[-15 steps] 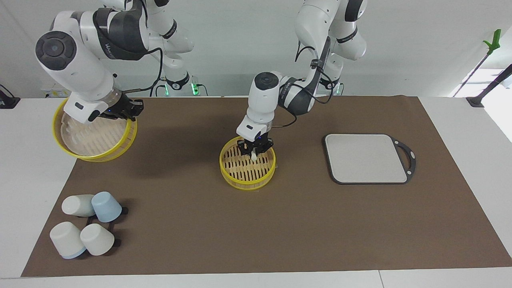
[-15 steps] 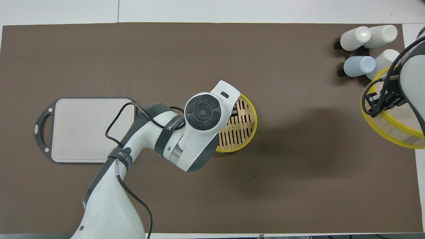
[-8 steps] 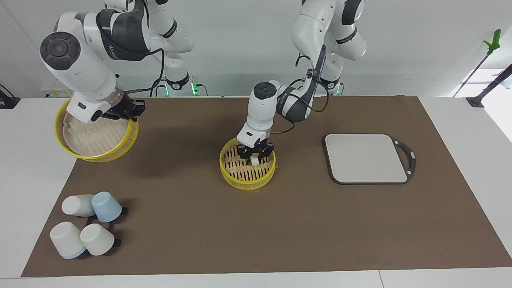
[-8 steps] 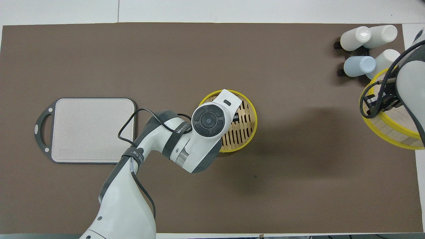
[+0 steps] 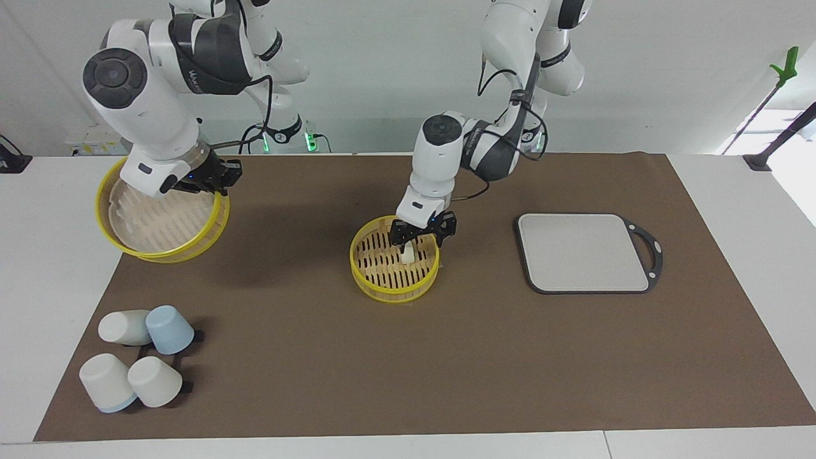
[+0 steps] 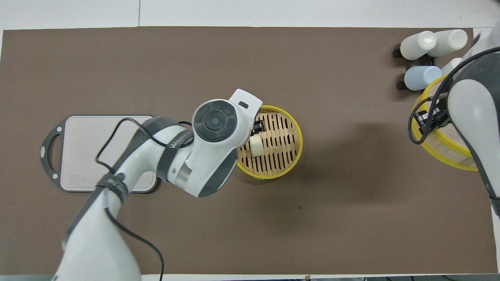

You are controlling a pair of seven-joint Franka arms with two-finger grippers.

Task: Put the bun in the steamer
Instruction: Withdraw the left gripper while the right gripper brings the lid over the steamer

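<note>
One steamer tier (image 5: 361,271) stands on the brown mat at mid table; it also shows in the overhead view (image 6: 298,137). The cream-white bun (image 5: 408,254) lies on its slatted floor, toward the left arm's end, and also shows in the overhead view (image 6: 256,145). My left gripper (image 5: 422,233) hangs open just above the bun, apart from it; in the overhead view only its fingertips (image 6: 259,125) show under the hand. My right gripper (image 5: 212,178) is shut on the rim of the second steamer tier (image 5: 159,223), held tilted in the air over the right arm's end of the mat (image 6: 441,136).
A grey square board (image 5: 583,252) with a dark handle lies toward the left arm's end (image 6: 103,152). Several white and blue cups (image 5: 137,357) lie on a black rack at the right arm's end, farther from the robots than the held tier (image 6: 429,50).
The left gripper has let go of the bun, which now lies in the tier, and has risen and shifted toward the board. The right arm has carried its tier a little toward mid table.
</note>
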